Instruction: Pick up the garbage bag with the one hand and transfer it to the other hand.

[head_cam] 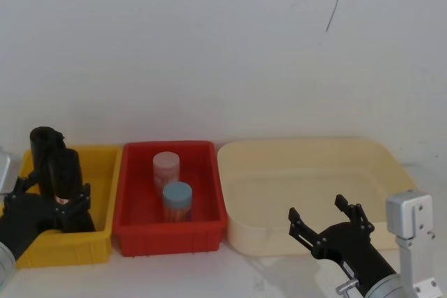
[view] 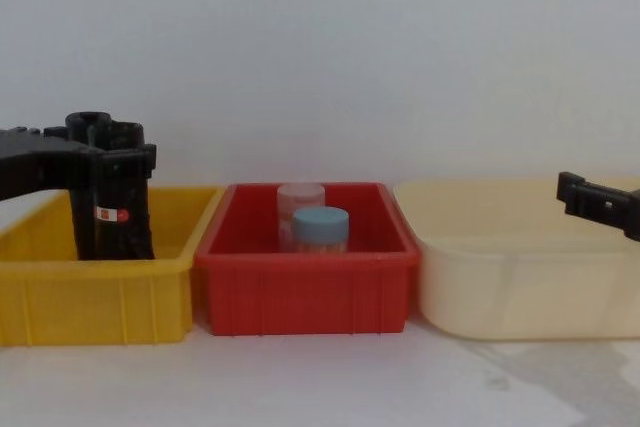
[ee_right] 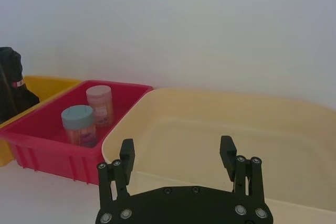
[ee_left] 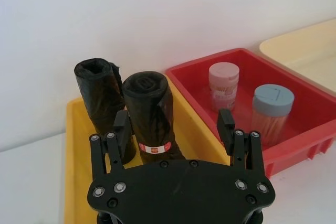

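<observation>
The garbage bag [ee_left: 149,111], a smooth black roll with a red-and-white sticker, stands upright in the yellow bin [ee_left: 202,135]. It also appears as the garbage bag [head_cam: 66,172] and the garbage bag [view: 118,217]. My left gripper [ee_left: 174,125] is open around it; one finger sits close beside the roll and the other stands well off it. The left gripper [head_cam: 56,190] reaches in at the bin from the near left, and the left gripper [view: 120,157] is level with the roll's upper part. My right gripper [head_cam: 328,218] hangs open and empty at the cream tub's near edge, also seen as the right gripper [ee_right: 177,153].
A rumpled black roll [ee_left: 97,87] stands just behind the garbage bag in the same bin. The red bin [head_cam: 167,232] in the middle holds a pink-lidded jar [head_cam: 166,167] and a blue-lidded jar [head_cam: 177,200]. A wide cream tub [head_cam: 307,155] sits at the right. A white wall is close behind.
</observation>
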